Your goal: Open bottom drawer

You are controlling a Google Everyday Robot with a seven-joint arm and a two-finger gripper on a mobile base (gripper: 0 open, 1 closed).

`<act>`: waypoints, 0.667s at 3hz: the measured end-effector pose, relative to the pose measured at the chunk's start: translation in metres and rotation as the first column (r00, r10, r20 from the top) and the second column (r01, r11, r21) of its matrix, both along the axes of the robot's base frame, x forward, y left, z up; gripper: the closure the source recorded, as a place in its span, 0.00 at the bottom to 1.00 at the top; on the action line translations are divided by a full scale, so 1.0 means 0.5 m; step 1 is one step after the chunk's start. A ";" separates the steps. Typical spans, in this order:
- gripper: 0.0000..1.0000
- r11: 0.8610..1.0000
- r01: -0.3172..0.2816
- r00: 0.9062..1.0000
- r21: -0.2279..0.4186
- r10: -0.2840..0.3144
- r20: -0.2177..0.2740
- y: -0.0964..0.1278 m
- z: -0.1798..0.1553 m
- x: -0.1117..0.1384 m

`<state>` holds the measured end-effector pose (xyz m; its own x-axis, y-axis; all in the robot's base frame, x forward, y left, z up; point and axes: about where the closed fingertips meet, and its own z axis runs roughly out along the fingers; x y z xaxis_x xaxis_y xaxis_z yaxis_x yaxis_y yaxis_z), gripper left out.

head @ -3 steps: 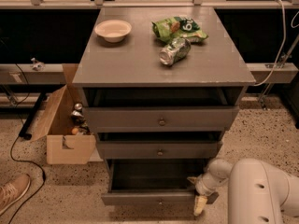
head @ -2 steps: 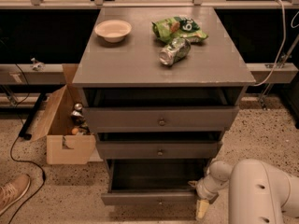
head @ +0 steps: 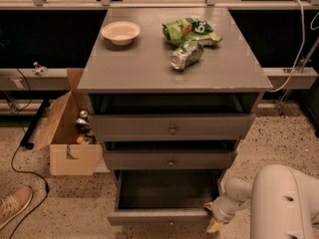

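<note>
The grey wooden cabinet point(head: 174, 68) has three drawers. The bottom drawer point(head: 159, 216) is pulled well out, its dark inside showing and looking empty. The top drawer point(head: 172, 127) and the middle drawer point(head: 169, 160) are pulled out a little. My gripper point(head: 213, 217) is low at the right front corner of the bottom drawer, at the end of my white arm point(head: 279, 203). Its pale fingertips point(head: 214, 226) point down beside the drawer front.
On the cabinet top lie a cream bowl point(head: 120, 32), a green chip bag point(head: 192, 30) and a crushed can point(head: 186, 55). An open cardboard box point(head: 70, 133) with bottles stands on the floor to the left. A shoe point(head: 14, 205) and a black cable point(head: 25, 168) are at lower left.
The bottom drawer has come a little further out, and my gripper has moved slightly down and toward the camera with it.
</note>
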<state>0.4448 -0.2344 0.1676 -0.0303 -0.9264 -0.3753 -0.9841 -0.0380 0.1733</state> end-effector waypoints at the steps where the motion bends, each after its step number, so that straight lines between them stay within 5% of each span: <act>1: 0.69 1.000 0.006 1.000 -0.008 -0.006 -0.007 -0.004 0.004 -0.031; 2: 0.98 1.000 0.030 0.999 0.004 -0.030 -0.022 -0.015 -0.001 -0.063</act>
<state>0.4131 -0.2419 0.1672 -0.0662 -0.9233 -0.3783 -0.9808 -0.0094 0.1947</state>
